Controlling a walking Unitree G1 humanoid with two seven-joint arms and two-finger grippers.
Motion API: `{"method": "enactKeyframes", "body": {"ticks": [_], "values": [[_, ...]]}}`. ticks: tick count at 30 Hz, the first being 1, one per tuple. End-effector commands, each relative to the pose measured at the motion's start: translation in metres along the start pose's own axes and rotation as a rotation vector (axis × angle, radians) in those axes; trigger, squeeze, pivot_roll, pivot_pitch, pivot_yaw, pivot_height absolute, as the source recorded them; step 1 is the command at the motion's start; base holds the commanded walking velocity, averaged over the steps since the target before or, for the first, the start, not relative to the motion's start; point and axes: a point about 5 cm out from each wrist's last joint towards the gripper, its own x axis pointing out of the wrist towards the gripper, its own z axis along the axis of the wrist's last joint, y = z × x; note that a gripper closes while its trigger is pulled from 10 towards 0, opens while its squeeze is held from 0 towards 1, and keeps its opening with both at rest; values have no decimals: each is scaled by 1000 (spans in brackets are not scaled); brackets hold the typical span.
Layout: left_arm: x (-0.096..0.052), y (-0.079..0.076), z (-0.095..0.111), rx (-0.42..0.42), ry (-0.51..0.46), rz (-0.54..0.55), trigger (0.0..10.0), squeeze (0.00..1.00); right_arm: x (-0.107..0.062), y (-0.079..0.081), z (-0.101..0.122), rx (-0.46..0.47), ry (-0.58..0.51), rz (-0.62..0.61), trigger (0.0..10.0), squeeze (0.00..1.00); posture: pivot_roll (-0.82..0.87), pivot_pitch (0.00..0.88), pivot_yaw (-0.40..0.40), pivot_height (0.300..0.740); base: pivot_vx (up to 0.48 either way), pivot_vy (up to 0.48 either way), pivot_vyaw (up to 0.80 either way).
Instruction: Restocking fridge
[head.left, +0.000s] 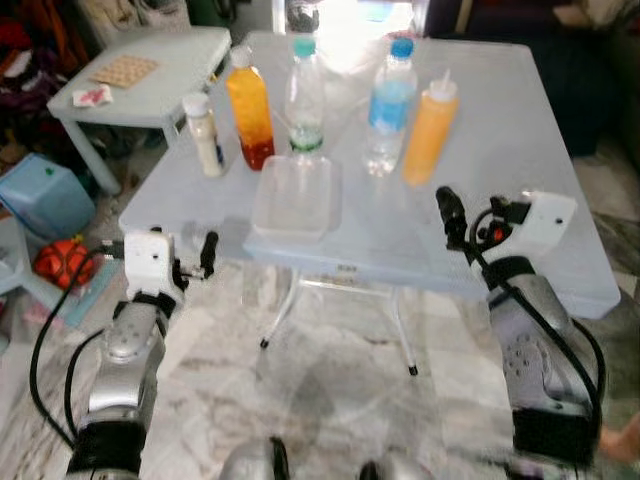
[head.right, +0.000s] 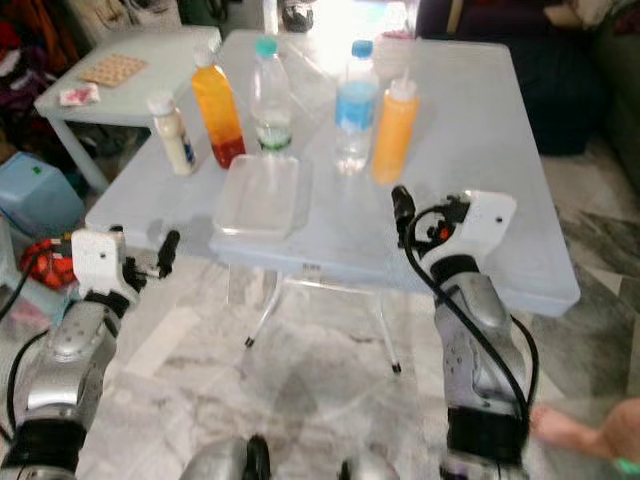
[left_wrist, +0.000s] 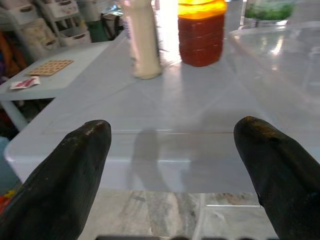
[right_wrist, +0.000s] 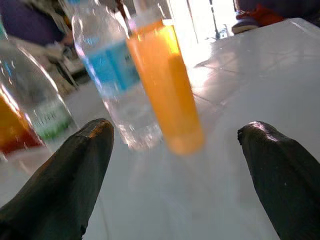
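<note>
Risk of toppling: right gripper, jaws wide and empty, near the tightly grouped orange squeeze bottle and blue-label water bottle; left gripper likewise wide at bench edge.

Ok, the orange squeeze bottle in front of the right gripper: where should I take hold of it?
Grip the orange squeeze bottle around its straight mid-body, coming level from the near table edge with the right gripper. It stands upright, its top narrows to a nozzle, and the blue-label water bottle stands close on its left, so keep the open fingers centred.
</note>
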Motion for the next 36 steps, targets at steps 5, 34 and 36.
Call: {"method": "enactKeyframes", "body": {"ticks": [5,34,36], "values": [[-10,11,2,29,15,-6,10000,0,19,13,-6,118,64,118,10000,0,53,101,87,740,0,0,0],[-31,24,8,113,61,-30,10000,0,55,83,-43,487,304,437,0,0,152,164,106,740,0,0,0],[-31,24,8,113,60,-30,10000,0,56,86,-45,454,329,428,0,0,152,165,107,740,0,0,0]]}}
